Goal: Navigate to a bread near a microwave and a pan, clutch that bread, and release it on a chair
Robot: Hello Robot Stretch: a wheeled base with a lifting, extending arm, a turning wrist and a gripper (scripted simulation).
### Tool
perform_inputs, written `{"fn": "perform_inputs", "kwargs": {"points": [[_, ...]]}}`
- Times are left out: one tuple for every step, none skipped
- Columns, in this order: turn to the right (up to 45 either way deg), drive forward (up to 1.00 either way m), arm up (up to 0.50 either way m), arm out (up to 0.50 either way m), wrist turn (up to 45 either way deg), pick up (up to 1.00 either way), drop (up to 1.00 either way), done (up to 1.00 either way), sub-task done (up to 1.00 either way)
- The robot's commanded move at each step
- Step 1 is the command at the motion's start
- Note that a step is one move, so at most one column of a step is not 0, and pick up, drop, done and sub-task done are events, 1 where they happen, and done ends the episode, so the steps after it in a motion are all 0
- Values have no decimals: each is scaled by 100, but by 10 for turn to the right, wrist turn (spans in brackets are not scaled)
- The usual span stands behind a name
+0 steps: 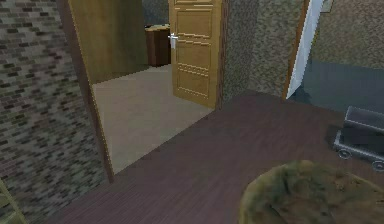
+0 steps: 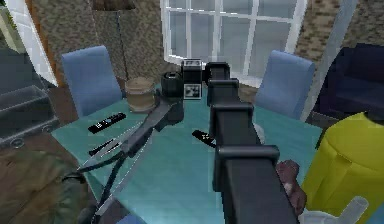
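Note:
A round brown loaf-like thing [image 2: 142,96] stands on the teal table [image 2: 180,175] in the arm side view, just left of the arm's white marker squares [image 2: 190,82]. The arm [image 2: 240,150] reaches out over the table. My gripper [image 2: 112,165] stretches from its dark body down to the left, its thin fingers lying low across the tabletop near some dark remotes [image 2: 106,124]. I cannot tell whether it holds anything. Two blue chairs stand at the table's far side, one on the left [image 2: 90,75] and one on the right [image 2: 285,85].
A window [image 2: 230,30] and a floor lamp [image 2: 115,12] stand behind the table; a yellow object [image 2: 350,160] is at right. In the forward view a dark floor [image 1: 220,160] carries a mottled brown mound [image 1: 310,195] and a grey box [image 1: 362,135]; a wooden door [image 1: 195,50] and a doorway lie beyond.

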Motion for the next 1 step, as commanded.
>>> {"fn": "perform_inputs", "kwargs": {"points": [[0,0,0,0,450,0,0,0,0]]}}
